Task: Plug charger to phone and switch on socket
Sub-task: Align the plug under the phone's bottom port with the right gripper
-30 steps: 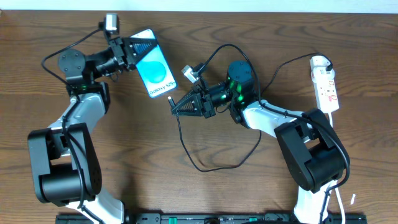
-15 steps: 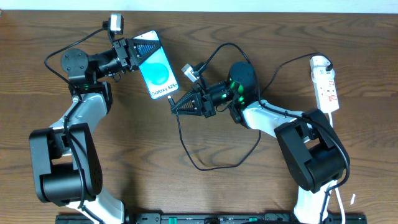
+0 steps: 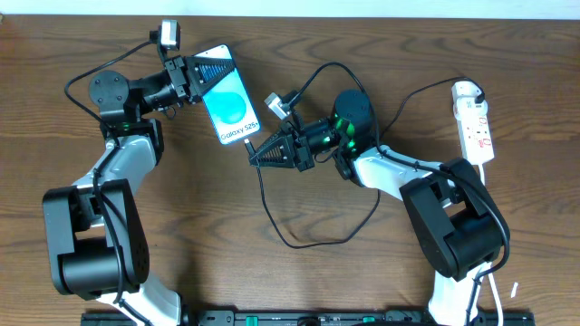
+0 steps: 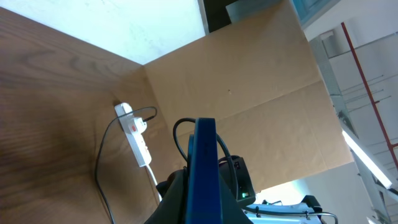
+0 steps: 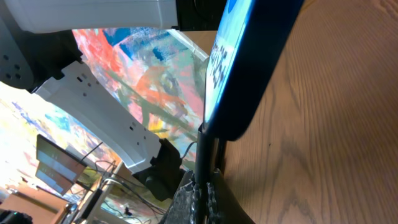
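Left jaws clamp the phone [image 3: 227, 107]; right jaws pinch the charger [image 5: 204, 158] tip at the phone's bottom edge. Line it up squarely, push gently. The socket [image 3: 475, 127] lies far right of the phone.

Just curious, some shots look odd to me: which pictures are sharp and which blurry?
Overhead: sharp and evenly lit. Left wrist: the phone looms close in the foreground, and the socket behind is clear. Right wrist: phone blurred, and the background is a colourful jumble.
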Robot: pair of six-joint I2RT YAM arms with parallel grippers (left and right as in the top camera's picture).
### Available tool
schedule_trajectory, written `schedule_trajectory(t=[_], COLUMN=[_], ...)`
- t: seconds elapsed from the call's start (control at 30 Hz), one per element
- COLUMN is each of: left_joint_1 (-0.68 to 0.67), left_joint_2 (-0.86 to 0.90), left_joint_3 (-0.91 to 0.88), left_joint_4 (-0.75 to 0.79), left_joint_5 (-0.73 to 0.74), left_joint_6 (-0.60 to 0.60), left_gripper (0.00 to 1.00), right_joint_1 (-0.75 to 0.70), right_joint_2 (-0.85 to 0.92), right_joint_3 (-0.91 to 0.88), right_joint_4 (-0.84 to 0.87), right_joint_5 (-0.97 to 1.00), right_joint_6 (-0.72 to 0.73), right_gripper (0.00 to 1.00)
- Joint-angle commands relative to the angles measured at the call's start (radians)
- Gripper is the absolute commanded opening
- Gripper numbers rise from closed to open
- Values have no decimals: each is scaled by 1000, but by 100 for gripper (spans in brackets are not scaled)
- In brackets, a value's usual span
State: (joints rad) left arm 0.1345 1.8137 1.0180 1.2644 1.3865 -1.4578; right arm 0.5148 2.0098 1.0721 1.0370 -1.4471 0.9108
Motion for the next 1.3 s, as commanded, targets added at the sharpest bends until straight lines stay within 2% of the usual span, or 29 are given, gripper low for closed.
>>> schedule_trajectory(t=[0.0, 1.27], left_joint_1=[-3, -29], left_joint_2=[-22, -22], left_joint_3=[13, 12], left_joint_4=[13, 13], left_joint_5=[13, 39], left_joint_6=[21, 28], left_gripper=[7, 7], right_joint_1=[5, 3], right_joint_2=[-2, -2], right_joint_3=[9, 9], right_joint_4=[3, 3], right_joint_5=[5, 54], right_joint_6=[10, 41], right_gripper=[1, 1])
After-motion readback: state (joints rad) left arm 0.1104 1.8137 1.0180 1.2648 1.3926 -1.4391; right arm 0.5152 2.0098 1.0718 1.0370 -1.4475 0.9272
